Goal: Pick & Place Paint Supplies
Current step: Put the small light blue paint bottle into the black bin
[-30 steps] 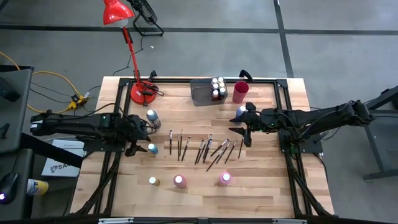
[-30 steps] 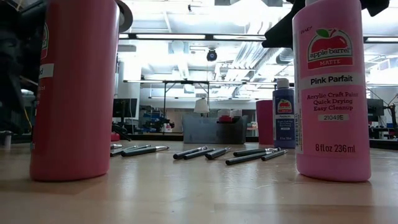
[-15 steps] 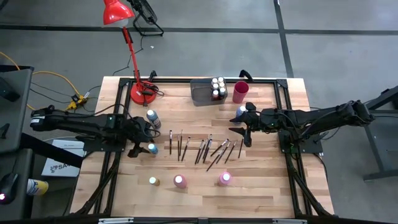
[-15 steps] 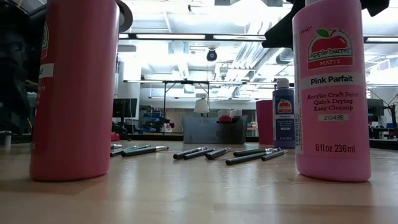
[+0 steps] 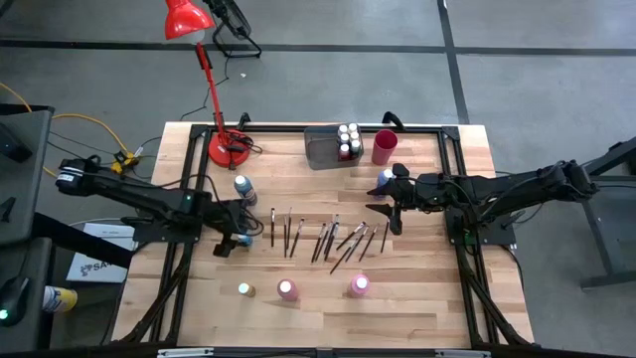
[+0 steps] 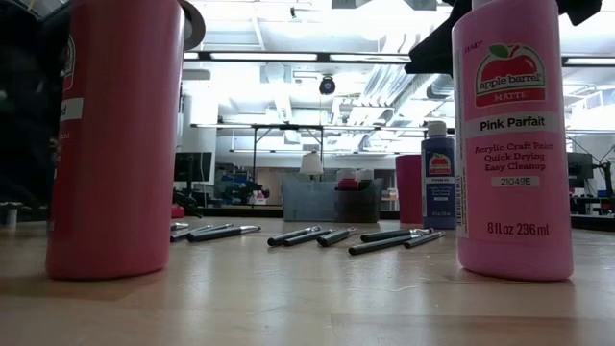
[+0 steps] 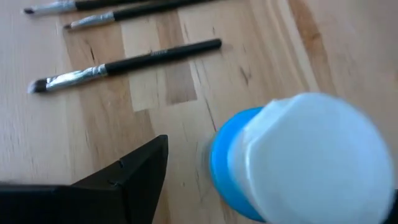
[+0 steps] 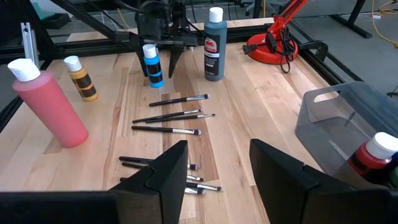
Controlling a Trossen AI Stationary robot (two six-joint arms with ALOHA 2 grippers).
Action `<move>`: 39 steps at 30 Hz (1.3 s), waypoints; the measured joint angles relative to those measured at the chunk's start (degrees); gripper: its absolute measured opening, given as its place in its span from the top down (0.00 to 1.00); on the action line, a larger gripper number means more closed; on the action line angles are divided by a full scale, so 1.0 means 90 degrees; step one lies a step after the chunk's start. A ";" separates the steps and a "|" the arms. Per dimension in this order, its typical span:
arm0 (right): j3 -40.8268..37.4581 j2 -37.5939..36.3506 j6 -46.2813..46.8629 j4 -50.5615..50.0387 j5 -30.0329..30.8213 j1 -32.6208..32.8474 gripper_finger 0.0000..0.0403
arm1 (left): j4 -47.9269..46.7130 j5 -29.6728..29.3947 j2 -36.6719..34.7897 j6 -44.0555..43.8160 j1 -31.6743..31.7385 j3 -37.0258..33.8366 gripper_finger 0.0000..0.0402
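At the counter's [image 5: 417, 298] near edge stand a yellow bottle [image 5: 244, 289] and two pink bottles [image 5: 287, 289], the second [image 5: 359, 286] to the right. In the low view the pink pair fill the foreground, left [image 6: 115, 135] and right [image 6: 512, 144].

Behind them a loose row of brushes [image 5: 328, 237] lies across the middle of the counter. At the row's left end stands a small blue bottle [image 5: 243, 239] with a white cap. The left gripper [image 5: 231, 242] is spread around it, one finger on each side; whether the fingers touch it cannot be told. A taller dark-blue bottle [image 5: 242, 186] stands just behind, apart from the gripper.

At the row's right end the right gripper [image 5: 395, 206] hangs above the counter with its fingers apart, holding nothing. A blue bottle [image 5: 384, 179] stands just behind it.

At the far edge a grey bin [image 5: 322, 147] holds several bottles [image 5: 348, 139], a red cup [image 5: 385, 146] stands beside it on the right, and a red lamp [image 5: 227, 147] on the left.
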 joint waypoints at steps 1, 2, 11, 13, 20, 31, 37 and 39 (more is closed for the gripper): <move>0.0000 0.0002 0.0000 0.0000 0.0000 0.0002 0.59 | -0.0004 -0.0012 0.0009 -0.0032 -0.0019 -0.0001 0.35; 0.0000 0.0002 0.0000 0.0000 0.0000 0.0002 0.59 | -0.0006 -0.0015 0.0008 -0.0049 -0.0040 -0.0001 0.37; 0.0000 0.0002 0.0056 0.0000 0.0002 0.0002 0.59 | 0.0038 0.0017 0.0004 -0.0526 -0.0071 0.0002 0.73; 0.0000 0.0000 0.0061 0.0000 0.0000 0.0000 0.59 | 0.0108 0.0024 0.0006 -0.0619 -0.0069 0.0001 0.73; 0.0000 0.0002 0.0574 0.0058 0.0058 0.0000 0.59 | 0.0249 -0.0057 0.0006 -0.0909 -0.0066 0.0411 0.73; 0.0027 0.0598 0.0434 0.1849 -0.0172 0.0002 0.59 | -0.0873 -0.1060 0.0199 -0.0877 -0.0066 0.2206 0.73; 0.0709 0.1529 0.0051 0.2155 -0.0427 0.0014 0.59 | -0.1252 -0.1251 0.0832 -0.0563 -0.0064 0.3217 0.73; 0.1089 0.1885 -0.0216 0.2164 -0.0556 0.0016 0.58 | -0.1280 -0.1284 0.1084 -0.0437 -0.0064 0.3515 0.73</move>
